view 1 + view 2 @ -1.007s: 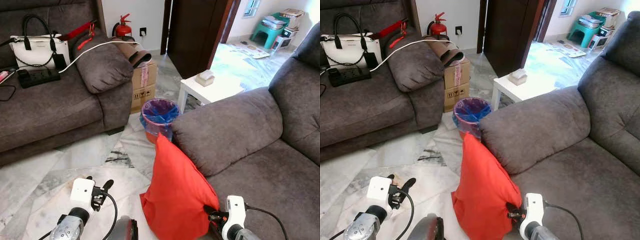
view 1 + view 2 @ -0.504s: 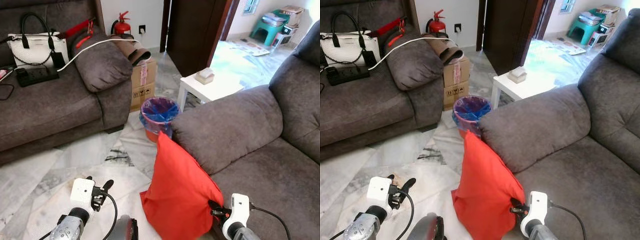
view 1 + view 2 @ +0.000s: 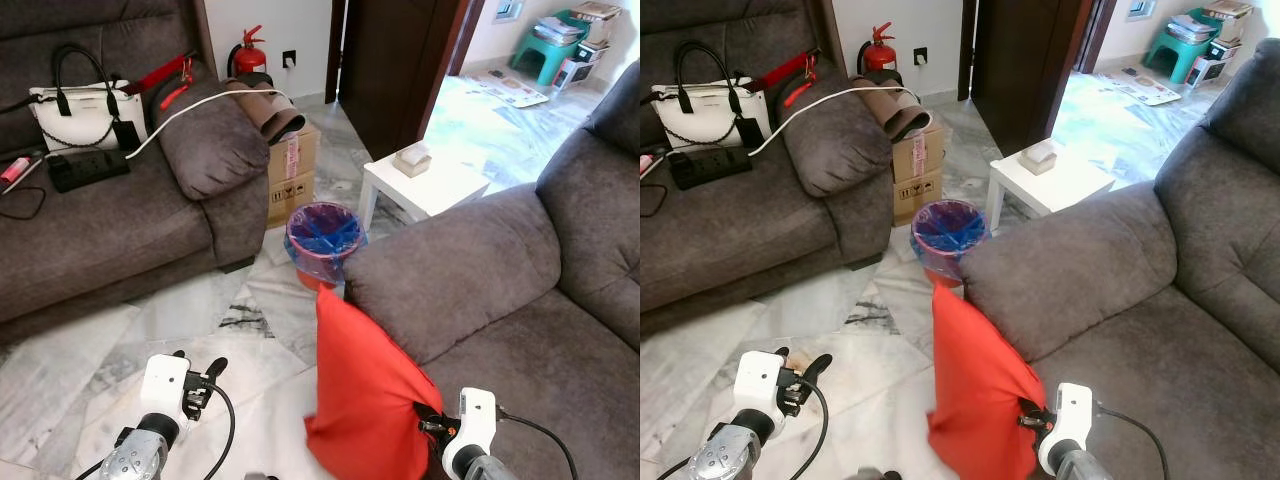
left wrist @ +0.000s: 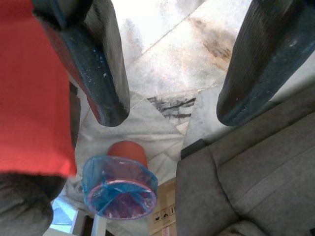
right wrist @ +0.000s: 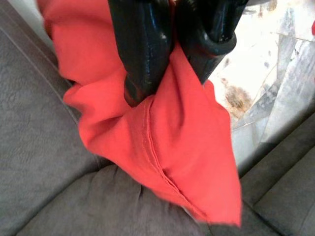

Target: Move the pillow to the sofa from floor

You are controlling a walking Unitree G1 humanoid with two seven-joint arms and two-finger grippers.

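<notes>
Right gripper (image 5: 170, 54) clenched on a corner of the red pillow (image 3: 365, 400), which hangs against the sofa (image 3: 520, 340) front edge, left gripper (image 4: 170, 73) released and idle; lift higher to clear the seat edge before swinging over the cushion.

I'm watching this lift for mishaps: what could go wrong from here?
The right gripper pinches only a fold at the red pillow's edge, so the fabric might slip out of the jaws. The hanging pillow could also catch on the sofa armrest or swing toward the lined bin beside it.
</notes>
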